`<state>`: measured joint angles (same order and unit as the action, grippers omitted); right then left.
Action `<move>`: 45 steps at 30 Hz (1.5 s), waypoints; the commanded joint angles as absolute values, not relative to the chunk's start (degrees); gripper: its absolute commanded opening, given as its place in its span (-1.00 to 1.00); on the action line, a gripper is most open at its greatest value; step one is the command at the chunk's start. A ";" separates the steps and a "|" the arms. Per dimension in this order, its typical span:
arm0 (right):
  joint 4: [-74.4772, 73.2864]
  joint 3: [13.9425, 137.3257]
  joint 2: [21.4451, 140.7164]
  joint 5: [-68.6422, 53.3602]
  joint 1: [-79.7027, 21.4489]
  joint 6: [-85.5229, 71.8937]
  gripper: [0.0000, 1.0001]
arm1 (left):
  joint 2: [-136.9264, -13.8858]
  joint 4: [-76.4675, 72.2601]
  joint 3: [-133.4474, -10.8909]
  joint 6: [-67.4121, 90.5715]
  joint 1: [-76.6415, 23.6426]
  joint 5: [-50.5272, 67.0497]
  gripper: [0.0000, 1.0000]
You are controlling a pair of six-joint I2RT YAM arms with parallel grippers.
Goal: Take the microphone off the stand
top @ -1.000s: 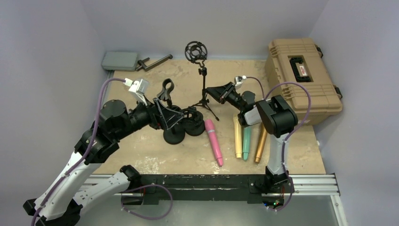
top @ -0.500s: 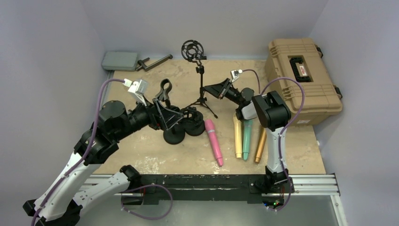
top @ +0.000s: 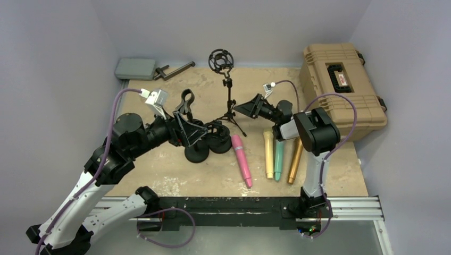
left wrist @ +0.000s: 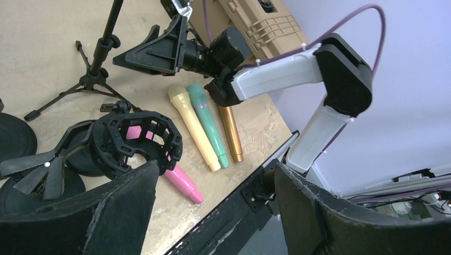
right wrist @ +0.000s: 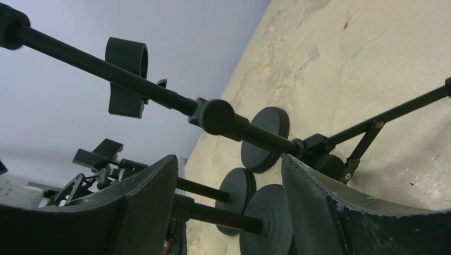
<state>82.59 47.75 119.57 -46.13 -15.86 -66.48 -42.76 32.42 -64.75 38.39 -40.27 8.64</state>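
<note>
A: What's beyond the gripper [right wrist: 228, 159]?
B: Its fingers [right wrist: 133, 207] stand apart with nothing between them. A black pole [right wrist: 159, 95] slants just past the tips, with a knob [right wrist: 218, 117] midway.
A: And around the pole?
B: There's a clip [right wrist: 126, 74] at its upper-left part, round bases [right wrist: 266, 138] below it on the desk [right wrist: 372, 53], and tripod legs [right wrist: 372, 127] at its right end.

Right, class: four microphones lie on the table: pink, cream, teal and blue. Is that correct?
No: the fourth is gold, not blue. The top external view shows the pink microphone, cream microphone, teal microphone and gold microphone lying on the table.
</note>
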 commanded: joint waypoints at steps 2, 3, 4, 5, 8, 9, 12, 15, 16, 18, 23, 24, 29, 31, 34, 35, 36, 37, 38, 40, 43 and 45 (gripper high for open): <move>56.90 49.70 107.13 -44.81 -15.93 -49.81 0.50 | -42.80 31.21 -64.69 38.41 -40.48 8.17 0.56; 51.27 50.27 105.35 -43.63 -15.98 -47.29 0.53 | -42.80 31.36 -64.64 38.46 -40.51 8.11 0.56; 47.05 51.08 103.68 -42.46 -15.98 -45.17 0.55 | -42.74 31.36 -64.61 38.46 -40.47 8.14 0.56; 42.29 51.79 102.04 -41.44 -15.99 -43.13 0.57 | -42.72 31.36 -64.52 38.44 -40.44 8.09 0.56; 33.60 53.55 98.75 -39.62 -15.98 -39.89 0.60 | -42.59 31.16 -64.27 38.50 -40.44 8.17 0.56; 32.77 53.82 97.94 -40.01 -15.97 -39.85 0.61 | -42.62 31.04 -64.25 38.52 -40.43 8.24 0.56; 32.05 54.60 94.77 -41.34 -16.15 -40.31 0.62 | -42.71 31.00 -64.18 38.50 -40.46 8.39 0.56; 28.94 57.34 90.91 -41.46 -16.48 -39.77 0.63 | -42.63 31.14 -64.17 38.51 -40.43 8.44 0.56; 27.89 58.46 89.92 -41.42 -16.51 -39.84 0.62 | -42.58 31.16 -64.20 38.50 -40.44 8.44 0.56; 26.99 60.27 88.04 -41.08 -16.52 -40.63 0.62 | -42.45 31.28 -64.16 38.50 -40.49 8.42 0.56; 23.88 67.91 88.26 -42.26 -17.02 -41.74 0.63 | -42.23 31.44 -64.34 38.41 -40.45 8.51 0.57; 23.42 69.29 88.72 -42.08 -17.17 -41.75 0.63 | -42.20 31.47 -64.34 38.45 -40.48 8.60 0.57; 17.23 78.25 92.89 -41.22 -18.81 -38.60 0.60 | -41.99 31.72 -64.58 38.70 -40.44 8.63 0.57; 14.10 82.37 94.55 -40.80 -19.54 -36.00 0.56 | -41.76 31.77 -64.77 38.76 -40.47 8.61 0.57; 10.33 85.83 96.18 -38.94 -20.78 -33.33 0.46 | -41.56 32.44 -65.28 38.76 -40.47 8.17 0.57; 9.28 86.73 96.68 -38.38 -20.93 -32.81 0.38 | -41.57 32.70 -65.42 38.75 -40.45 8.01 0.57; 8.32 87.27 97.20 -38.17 -21.18 -32.59 0.32 | -41.65 32.94 -65.58 38.88 -40.45 7.94 0.57; 7.97 87.45 97.83 -38.10 -21.31 -32.48 0.28 | -41.77 33.22 -65.71 38.85 -40.48 7.91 0.57; 7.73 87.54 98.16 -37.91 -21.34 -32.48 0.24 | -41.75 33.22 -65.74 38.80 -40.49 7.99 0.57; 6.85 87.71 98.71 -37.05 -21.63 -32.16 0.21 | -41.60 33.05 -65.58 38.85 -40.44 8.01 0.57; 5.63 87.53 98.98 -35.85 -22.16 -31.21 0.15 | -41.61 33.02 -65.63 38.81 -40.51 8.09 0.57; 5.41 86.93 98.64 -34.71 -22.31 -30.64 0.10 | -41.74 33.10 -65.90 38.67 -40.50 8.13 0.57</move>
<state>7.20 85.27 99.79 -37.82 -21.76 -33.45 -41.87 33.93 -64.36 38.39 -40.27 8.56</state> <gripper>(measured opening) 0.571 0.784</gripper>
